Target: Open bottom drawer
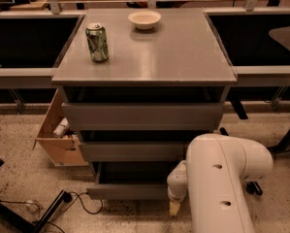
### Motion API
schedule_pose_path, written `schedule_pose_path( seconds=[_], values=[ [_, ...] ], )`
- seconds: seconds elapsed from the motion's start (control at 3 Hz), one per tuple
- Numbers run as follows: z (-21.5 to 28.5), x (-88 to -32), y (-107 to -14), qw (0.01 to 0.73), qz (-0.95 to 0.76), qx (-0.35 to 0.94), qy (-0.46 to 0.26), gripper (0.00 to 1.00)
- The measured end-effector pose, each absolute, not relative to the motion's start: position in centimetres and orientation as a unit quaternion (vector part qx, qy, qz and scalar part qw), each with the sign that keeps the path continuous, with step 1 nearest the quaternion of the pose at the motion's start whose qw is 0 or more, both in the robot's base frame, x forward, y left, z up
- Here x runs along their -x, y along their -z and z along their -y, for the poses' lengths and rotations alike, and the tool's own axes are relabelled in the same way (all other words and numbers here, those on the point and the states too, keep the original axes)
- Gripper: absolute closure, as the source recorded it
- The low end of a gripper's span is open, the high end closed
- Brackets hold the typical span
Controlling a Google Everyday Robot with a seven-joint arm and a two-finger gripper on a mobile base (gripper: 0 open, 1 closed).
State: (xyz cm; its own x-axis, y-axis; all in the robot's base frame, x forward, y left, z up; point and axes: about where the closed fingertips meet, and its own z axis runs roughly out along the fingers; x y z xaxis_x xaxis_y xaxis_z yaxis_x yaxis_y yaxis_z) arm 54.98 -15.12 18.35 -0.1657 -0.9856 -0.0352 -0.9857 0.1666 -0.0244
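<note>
Bottom drawer (127, 191) sits at 6 o'clock in the camera view, lowest of three grey fronts. It stands part-way out, with a dark gap showing behind its front, under the middle drawer (132, 151). I judge the opening begun but not finished.

The gripper (175, 207) hangs at the 3 o'clock end of that front, close against its corner and near the floor. I cannot tell whether it is apart or together, because the wrist hides any contact.

What worries me most is an off-centre hold. Pulling from the far end of a wide handleless front could rack the bottom drawer in its runners and jam it. On a flat matte edge the gripper could also slip off. A hard jerk might shake the cabinet and tip the can (97, 42), which stands upright at 10 o'clock on the worktop (183, 52). The bowl (144, 19) at 12 o'clock looks safer. A cable (81, 203) lies on the floor at 7 o'clock, near the front's path.

The arm (222, 178) fills 5 o'clock. Its thick white link rises towards the camera, then bends at the wrist down to 9 o'clock, crowding the drawer's travel.
</note>
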Motion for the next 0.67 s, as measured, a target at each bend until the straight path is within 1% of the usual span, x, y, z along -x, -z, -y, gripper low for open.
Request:
schedule_pose_path(
  seconds=[0.67],
  values=[
    [16.1, -47.1, -19.3, -0.051, -0.797, 0.601, -0.025, 0.74]
  ],
)
